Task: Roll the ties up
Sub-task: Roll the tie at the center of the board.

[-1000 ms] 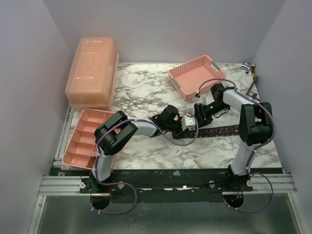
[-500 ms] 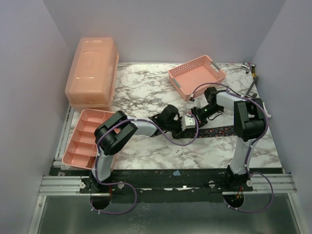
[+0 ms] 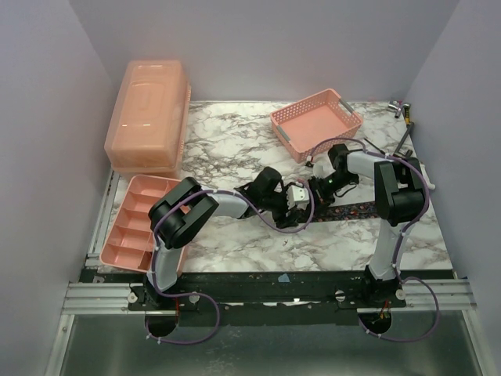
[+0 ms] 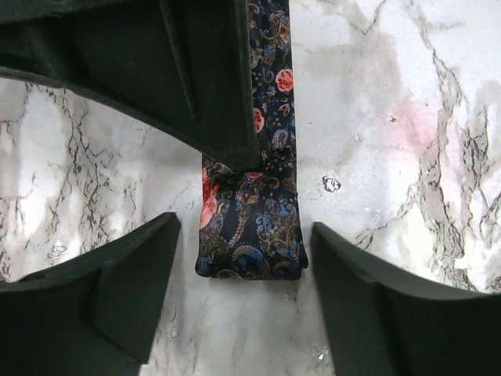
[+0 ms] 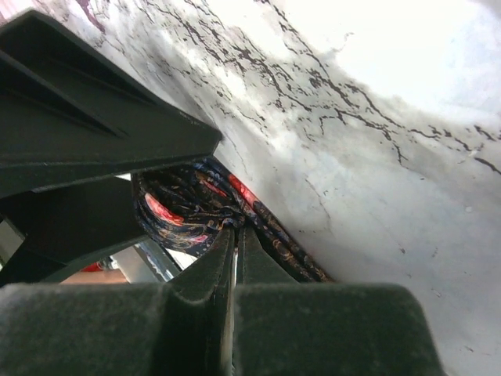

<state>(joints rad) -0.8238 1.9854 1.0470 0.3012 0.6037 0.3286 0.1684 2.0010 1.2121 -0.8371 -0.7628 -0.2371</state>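
One of the ties (image 4: 250, 227), dark navy with red and blue paisley, is rolled at its near end into a small coil on the marble table. Its free strip (image 3: 356, 209) runs to the right across the table. In the left wrist view my left gripper (image 4: 246, 235) is open, with a finger (image 4: 133, 290) on each side of the coil and a gap to the fabric. My right gripper (image 5: 235, 239) is shut, its tips pinching the fabric at the coil's upper edge (image 5: 196, 207). In the top view both grippers (image 3: 301, 205) (image 3: 315, 190) meet at the table's middle.
A pink mesh basket (image 3: 316, 123) stands at the back right. A pink lidded box (image 3: 149, 117) is at the back left. A pink divided tray (image 3: 141, 222) sits at the left edge. Small tools (image 3: 403, 110) lie in the far right corner.
My right gripper moved down to the coil and shut on its fabric. My left gripper then let go of the coil and opened around it.
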